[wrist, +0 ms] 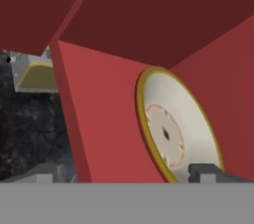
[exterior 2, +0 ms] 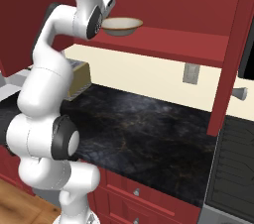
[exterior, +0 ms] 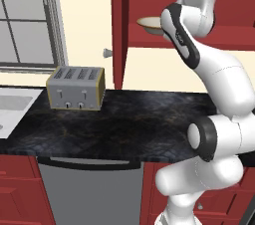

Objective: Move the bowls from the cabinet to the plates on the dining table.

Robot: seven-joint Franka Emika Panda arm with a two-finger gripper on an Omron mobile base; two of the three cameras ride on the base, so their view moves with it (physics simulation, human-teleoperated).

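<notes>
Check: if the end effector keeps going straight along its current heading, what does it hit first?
Probably the cream-white bowl on the cabinet shelf, which lies between the open end effector fingertips; depth is unclear.

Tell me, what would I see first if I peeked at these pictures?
First the big white robot arm reaching up into the open red cabinet, where a cream bowl sits on the shelf. Then the silver toaster on the black counter below.

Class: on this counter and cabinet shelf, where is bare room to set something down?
Free: counter right of the toaster; shelf right of the bowl. Crowded: around the bowl, where the open gripper reaches in.
</notes>
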